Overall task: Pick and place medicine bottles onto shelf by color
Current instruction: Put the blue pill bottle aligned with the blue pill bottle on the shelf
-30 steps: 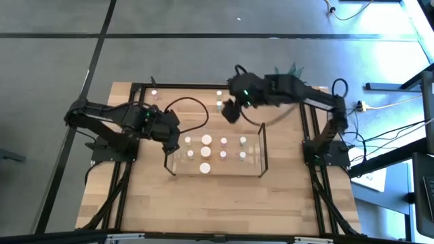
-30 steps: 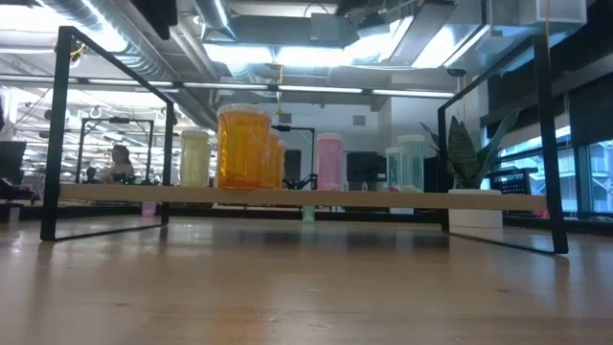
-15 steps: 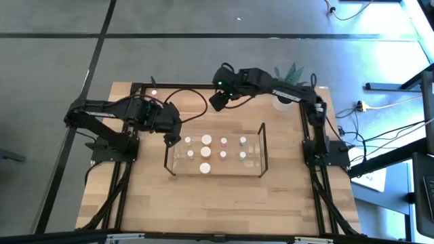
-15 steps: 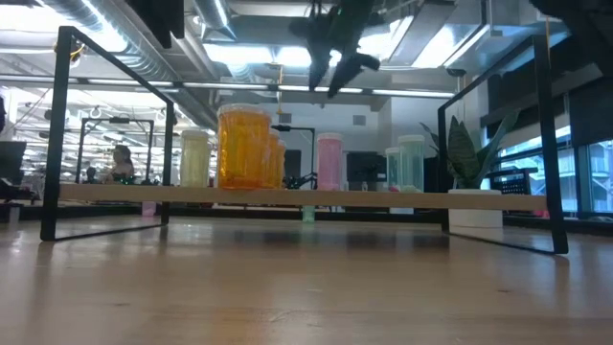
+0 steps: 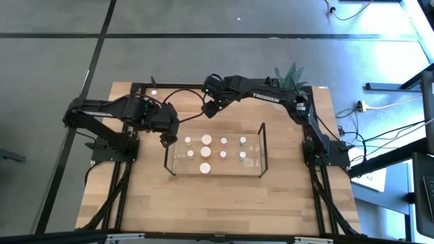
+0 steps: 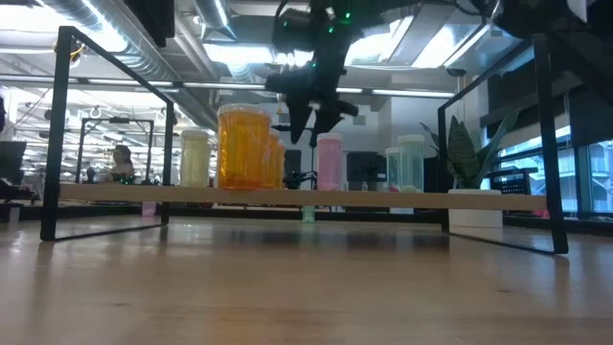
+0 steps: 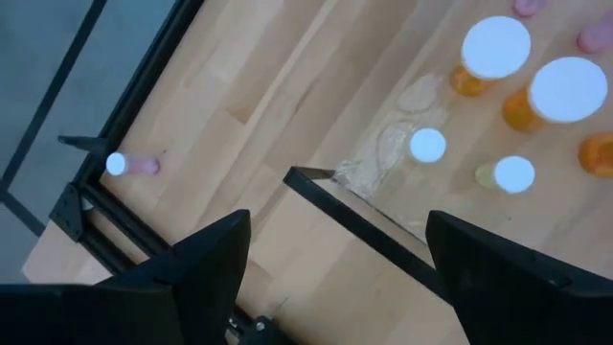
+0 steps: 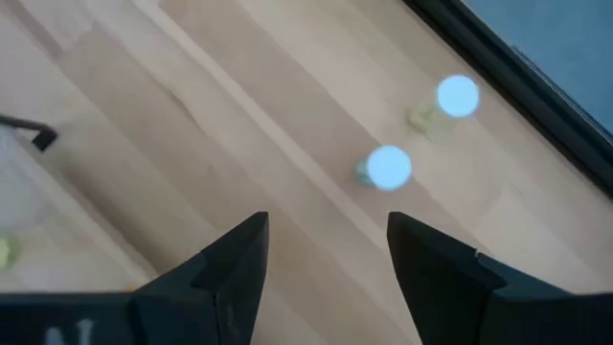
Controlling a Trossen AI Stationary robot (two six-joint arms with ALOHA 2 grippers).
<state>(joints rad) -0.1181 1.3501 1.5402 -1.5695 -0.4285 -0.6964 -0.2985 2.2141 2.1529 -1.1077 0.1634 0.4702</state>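
Robotics lab in an open industrial workspace

Two dark arms are working from a black-framed wooden table (image 5: 203,203) standing on grey floor; beyond the table, exposed ceiling ducts (image 6: 115,34) and strip lights are running overhead, a person (image 6: 122,163) is sitting at a distant bench, cables (image 5: 380,146) are trailing beside the table, and a potted plant (image 6: 471,168) is sitting at its far corner.

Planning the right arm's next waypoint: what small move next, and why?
Probably lower the right pincer toward the green bottle just ahead of it. The pincer is open and empty, high above the table's far edge, and two loose bottles, this one and a paler one, stand on the wood there, outside the shelf.
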